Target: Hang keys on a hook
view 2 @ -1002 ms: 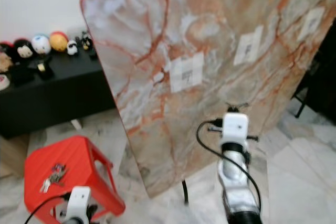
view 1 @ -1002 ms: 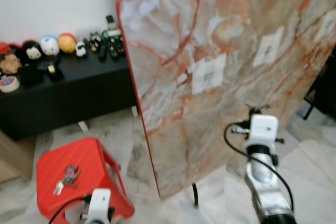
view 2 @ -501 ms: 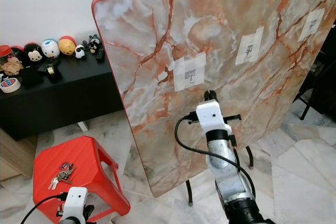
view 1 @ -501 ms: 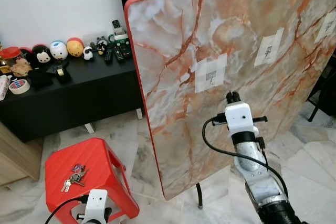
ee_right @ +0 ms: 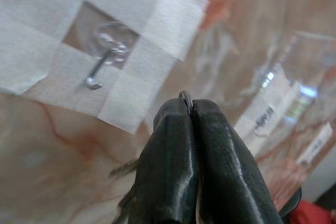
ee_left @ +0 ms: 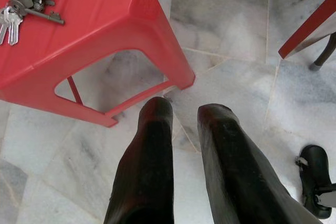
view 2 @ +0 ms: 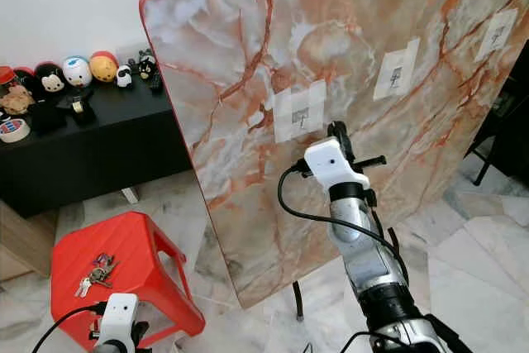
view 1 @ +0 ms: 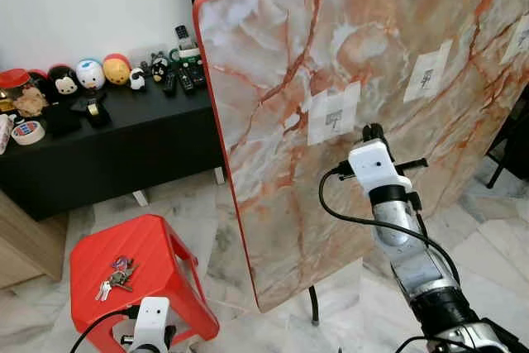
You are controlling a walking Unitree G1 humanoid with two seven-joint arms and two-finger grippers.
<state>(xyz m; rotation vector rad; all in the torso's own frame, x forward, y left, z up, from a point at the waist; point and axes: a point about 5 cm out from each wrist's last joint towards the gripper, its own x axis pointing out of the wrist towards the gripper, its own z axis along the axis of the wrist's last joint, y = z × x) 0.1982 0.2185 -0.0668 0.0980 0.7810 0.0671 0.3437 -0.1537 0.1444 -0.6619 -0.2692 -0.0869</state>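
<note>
Right gripper [ee_right: 188,109] pinched shut on keys, near hook [ee_right: 102,61] taped on marble panel [view 1: 273,55]; left gripper [ee_left: 184,113] slightly apart, low; more keys [view 1: 116,278] on red stool [view 1: 157,245]

Right hand [view 2: 337,131] raised, seemingly nearer hook [ee_right: 98,72].

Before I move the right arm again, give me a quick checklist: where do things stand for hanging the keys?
1. Keys held in a claw: ok, in the right one; another bunch lies on the red stool.
2. Hook free: ok, nothing hangs on it.
3. Right claw at the hook: ok, shut, tips just short of it.
4. Left claw ready: ok, open, low beside the stool.
5. Metal sliver at the right claw's tips: ok, it is part of the held keys.
</note>
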